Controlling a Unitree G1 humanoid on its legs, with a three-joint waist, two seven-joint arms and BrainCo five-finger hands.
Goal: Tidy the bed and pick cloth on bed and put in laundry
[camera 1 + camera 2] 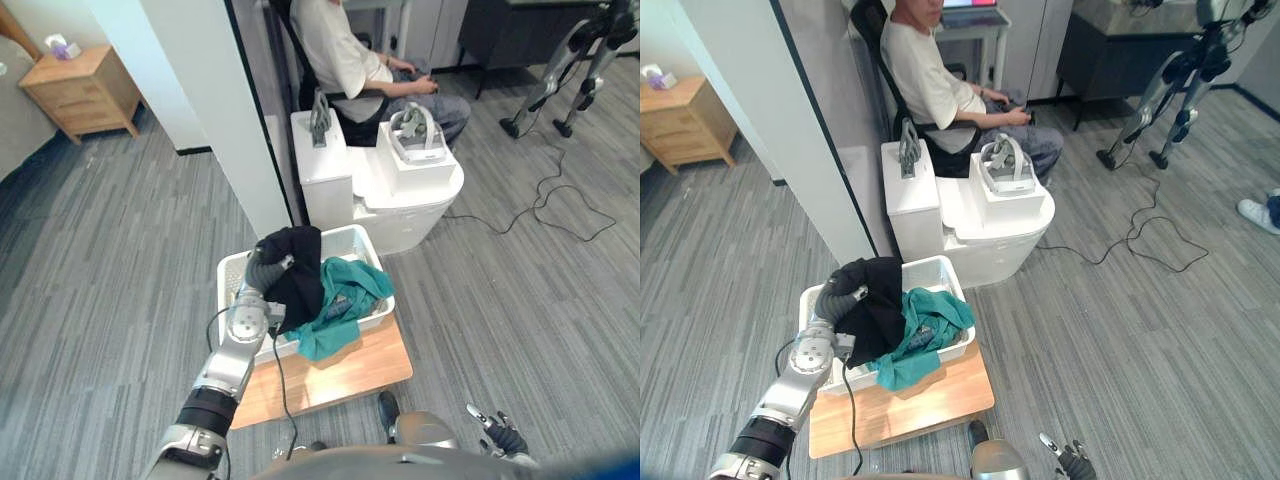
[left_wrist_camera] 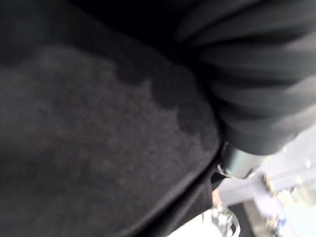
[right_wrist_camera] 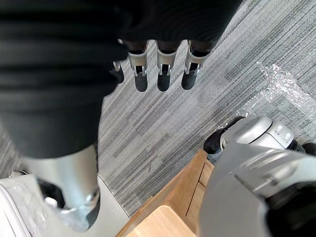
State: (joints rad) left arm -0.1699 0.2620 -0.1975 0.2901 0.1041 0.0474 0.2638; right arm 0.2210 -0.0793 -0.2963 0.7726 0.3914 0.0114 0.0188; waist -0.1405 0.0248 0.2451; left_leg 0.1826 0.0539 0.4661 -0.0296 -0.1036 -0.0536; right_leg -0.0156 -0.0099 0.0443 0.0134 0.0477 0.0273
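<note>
Your left hand (image 1: 258, 272) is right over the white basket (image 1: 226, 278) with the black cloth (image 1: 302, 272) draped on it, hanging into the basket next to the teal cloth (image 1: 345, 300). The cloth hides the grip, so you can't tell if it's clamped or loose. It looks light, floppy and snaggy, so I'd grab 1 bunched fold. Your right hand (image 3: 165, 74) hangs well away from the basket, fingers straight, holding nothing.
</note>
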